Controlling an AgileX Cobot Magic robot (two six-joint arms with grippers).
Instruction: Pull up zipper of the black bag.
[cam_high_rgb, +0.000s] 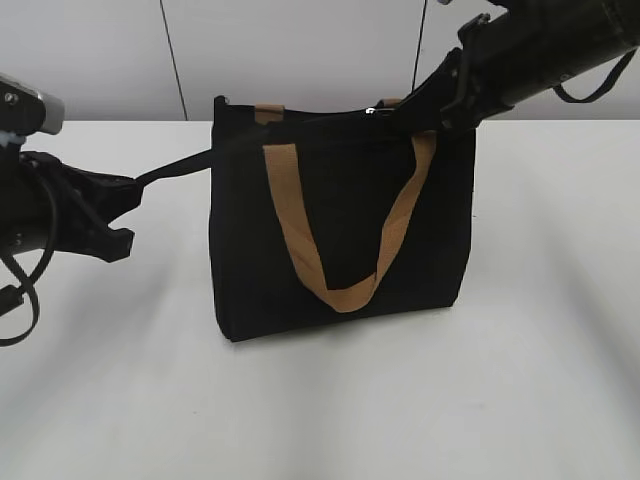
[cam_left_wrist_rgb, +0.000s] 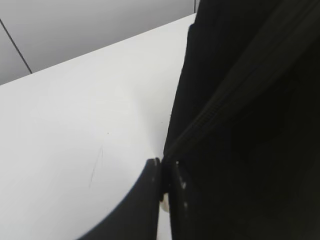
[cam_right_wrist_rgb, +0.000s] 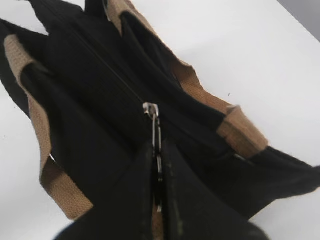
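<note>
Tension runs across the black bag (cam_high_rgb: 340, 230), which stands upright near the middle of the white table (cam_high_rgb: 320, 410), one tan handle (cam_high_rgb: 345, 225) hanging in a loop down its front face. The left gripper (cam_high_rgb: 128, 205) is off to the bag's left, holding the black side tab (cam_high_rgb: 175, 168) stretched out taut from the top corner; in the left wrist view its fingers (cam_left_wrist_rgb: 150, 195) are pressed together on black fabric at the corner where the zipper (cam_right_wrist_rgb: 107, 67) line ends. That hold looks like an anchor, so the bag does not slide or fold when the slider is drawn along.

The right gripper (cam_high_rgb: 450, 100) comes in from the upper right and meets the bag's top rim near its right end. In the right wrist view its fingers are closed in a narrow pinch on the silvery metal pull (cam_right_wrist_rgb: 154, 127), whose slider end sits just beyond the fingertips. Ahead of the pull, the zipper line runs off toward the far end and appears closed there, though the dark fabric makes this hard to read. The rim behind the pull is hidden by the gripper, so how much remains unzipped cannot be told.

Both arms oppose each other along the rim, keeping the zipper track straight.
</note>
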